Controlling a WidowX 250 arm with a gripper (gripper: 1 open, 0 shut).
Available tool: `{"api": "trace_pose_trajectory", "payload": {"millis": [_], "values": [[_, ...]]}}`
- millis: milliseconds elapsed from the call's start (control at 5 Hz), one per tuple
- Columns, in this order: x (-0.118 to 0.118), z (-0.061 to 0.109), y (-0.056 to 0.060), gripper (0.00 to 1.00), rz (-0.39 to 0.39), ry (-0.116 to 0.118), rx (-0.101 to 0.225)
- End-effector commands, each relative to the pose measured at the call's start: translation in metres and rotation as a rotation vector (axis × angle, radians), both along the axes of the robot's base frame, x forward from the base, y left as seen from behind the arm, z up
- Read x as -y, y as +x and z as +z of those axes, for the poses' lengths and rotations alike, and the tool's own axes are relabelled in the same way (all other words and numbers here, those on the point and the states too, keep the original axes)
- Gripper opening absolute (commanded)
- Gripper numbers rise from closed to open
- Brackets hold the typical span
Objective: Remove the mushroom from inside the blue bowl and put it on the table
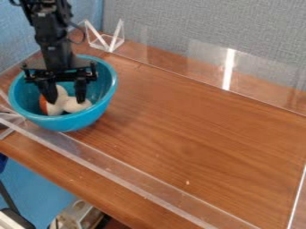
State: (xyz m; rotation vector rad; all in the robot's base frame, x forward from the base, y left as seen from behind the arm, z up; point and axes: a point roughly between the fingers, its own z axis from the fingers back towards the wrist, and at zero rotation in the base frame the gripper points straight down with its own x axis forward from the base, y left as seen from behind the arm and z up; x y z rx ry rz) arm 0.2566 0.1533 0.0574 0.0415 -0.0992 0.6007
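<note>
The blue bowl [100, 100] sits at the table's [198, 130] back left corner. Inside it lies the mushroom [72, 106], its orange cap to the left and its cream stem to the right, partly hidden by the arm. My gripper [63, 92] points straight down into the bowl with its black fingers [81, 89] spread on either side of the mushroom. It stands open and grips nothing.
Low clear acrylic walls run along the table's far edge [227, 64] and near edge [131, 179]. A white wire stand [110, 38] shows behind the bowl. Bare wood-grain surface stretches right of the bowl.
</note>
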Motion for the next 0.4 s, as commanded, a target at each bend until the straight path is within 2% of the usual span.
{"api": "trace_pose_trajectory", "payload": {"millis": [0, 200], "values": [[-0.0098, 0.004, -0.001, 1.0, -0.003, 0.011, 0.019], [-0.0153, -0.0003, 0.0025, 1.0, -0.024, 0.007, 0.014]]}}
